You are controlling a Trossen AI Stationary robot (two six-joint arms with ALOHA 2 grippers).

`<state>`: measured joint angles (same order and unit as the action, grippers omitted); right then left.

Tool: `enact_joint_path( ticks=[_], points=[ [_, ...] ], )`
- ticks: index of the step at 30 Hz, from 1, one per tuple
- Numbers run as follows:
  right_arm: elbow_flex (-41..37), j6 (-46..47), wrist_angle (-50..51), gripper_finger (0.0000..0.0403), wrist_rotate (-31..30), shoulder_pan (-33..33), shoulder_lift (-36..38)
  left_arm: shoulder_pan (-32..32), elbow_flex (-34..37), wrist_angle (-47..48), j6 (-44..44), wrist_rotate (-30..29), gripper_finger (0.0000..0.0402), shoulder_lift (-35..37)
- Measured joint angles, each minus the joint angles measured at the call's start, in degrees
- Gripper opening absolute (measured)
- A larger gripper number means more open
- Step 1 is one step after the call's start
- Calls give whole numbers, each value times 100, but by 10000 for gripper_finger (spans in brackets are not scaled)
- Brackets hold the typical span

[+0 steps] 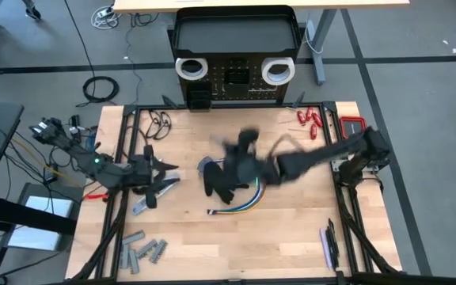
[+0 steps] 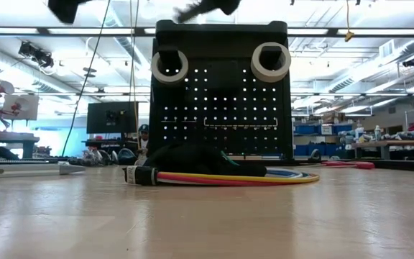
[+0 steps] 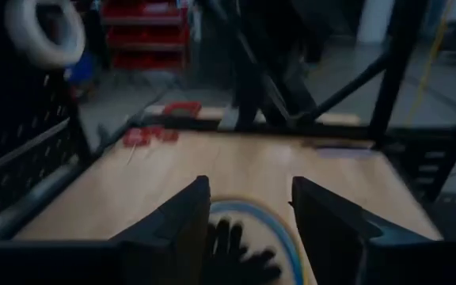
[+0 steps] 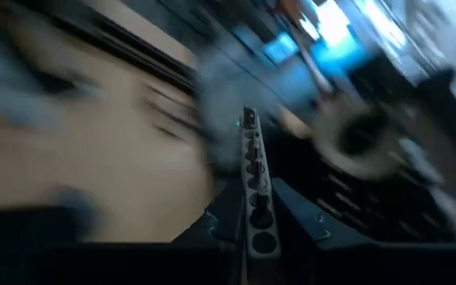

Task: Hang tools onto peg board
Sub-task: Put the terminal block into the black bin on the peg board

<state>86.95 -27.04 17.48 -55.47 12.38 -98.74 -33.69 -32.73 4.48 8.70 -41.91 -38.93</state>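
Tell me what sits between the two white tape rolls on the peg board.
In the low view, only the peg board's black perforated face lies between the left tape roll and the right tape roll; no tool hangs there.

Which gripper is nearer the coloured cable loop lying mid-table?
Right. The right gripper, shut on a perforated metal strip, hangs just on the peg-board side of the cable loop. The left gripper, open and empty, sits farther off toward the table's left edge.

Overhead looks down; low faces peg board (image 2: 221, 93), shared.
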Motion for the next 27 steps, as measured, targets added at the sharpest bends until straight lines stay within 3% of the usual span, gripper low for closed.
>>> enact_joint_path(
  ticks=[5, 11, 16, 21, 27],
  points=[
    [892, -3, 892, 51, 68, -1078, 142, -2, 542, -380, 504, -202, 187, -224],
    [1251, 329, 1072, 51, 1090, -2338, 138, -2, 1144, -744, 1490, -298, 187, -474],
    [1194, 729, 1132, 51, 2135, -2875, 133, -7, 1311, -704, 2073, -188, 187, -534],
    [1115, 1048, 1027, 66, 2382, -3258, 127, -9, 1314, -746, 2137, -43, 187, -530],
    [1113, 1826, 1004, 85, 3123, -3614, 127, -9, 1303, -761, 1913, 7, 187, -522]
  ],
)
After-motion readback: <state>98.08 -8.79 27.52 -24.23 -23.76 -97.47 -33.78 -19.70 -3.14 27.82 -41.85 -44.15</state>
